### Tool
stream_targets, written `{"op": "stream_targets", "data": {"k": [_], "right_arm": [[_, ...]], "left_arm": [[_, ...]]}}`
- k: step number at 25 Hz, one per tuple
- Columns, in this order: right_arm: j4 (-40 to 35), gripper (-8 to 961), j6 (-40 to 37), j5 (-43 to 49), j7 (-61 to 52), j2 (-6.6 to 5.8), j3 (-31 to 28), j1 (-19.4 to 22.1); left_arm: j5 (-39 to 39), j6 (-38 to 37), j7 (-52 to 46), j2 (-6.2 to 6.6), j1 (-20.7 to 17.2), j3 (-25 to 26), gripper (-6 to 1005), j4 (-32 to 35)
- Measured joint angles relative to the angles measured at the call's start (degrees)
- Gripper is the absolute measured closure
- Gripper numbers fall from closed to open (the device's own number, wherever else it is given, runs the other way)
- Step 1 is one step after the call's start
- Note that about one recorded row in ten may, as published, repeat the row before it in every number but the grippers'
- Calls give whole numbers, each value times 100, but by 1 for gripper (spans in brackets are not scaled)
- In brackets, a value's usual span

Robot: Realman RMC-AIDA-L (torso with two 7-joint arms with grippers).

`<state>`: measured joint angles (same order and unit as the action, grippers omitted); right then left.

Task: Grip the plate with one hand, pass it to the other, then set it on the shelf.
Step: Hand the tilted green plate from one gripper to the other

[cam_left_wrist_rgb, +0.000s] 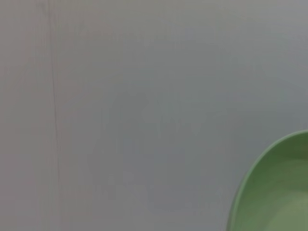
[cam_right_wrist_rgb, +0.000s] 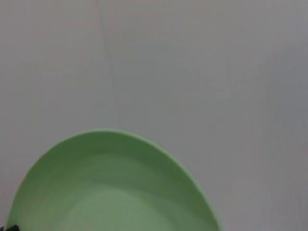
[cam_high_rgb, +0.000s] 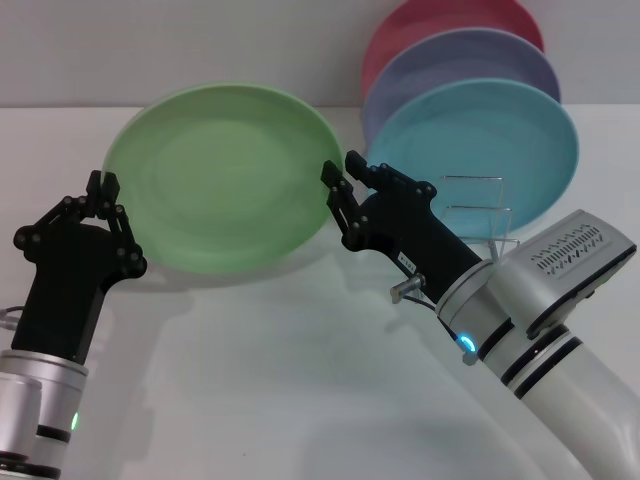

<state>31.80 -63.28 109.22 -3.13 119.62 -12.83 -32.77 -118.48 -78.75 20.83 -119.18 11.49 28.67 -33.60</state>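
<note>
light green plate held tilted above the bench, rim pinched between left claw and right claw.

We reach up from the lower left with our left gripper, fingers nearly together. Our right gripper angles in from the lower right, fingers slightly parted.

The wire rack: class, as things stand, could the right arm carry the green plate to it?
Probably yes. The right gripper is at the green plate's rim, beside the wire rack, whose front loops look empty. The left gripper at the opposite rim would likely need to release first.
</note>
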Motion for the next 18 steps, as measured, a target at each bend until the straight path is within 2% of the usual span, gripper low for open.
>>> {"op": "stream_targets", "data": {"k": [6, 18], "right_arm": [[-12, 720, 131, 2, 15, -8, -1, -44], [-40, 720, 289, 3, 21, -26, -1, -147]], "left_arm": [[154, 44, 19, 0, -4, -14, 908, -14], [539, 65, 462, 0, 11, -250, 905, -180]]}}
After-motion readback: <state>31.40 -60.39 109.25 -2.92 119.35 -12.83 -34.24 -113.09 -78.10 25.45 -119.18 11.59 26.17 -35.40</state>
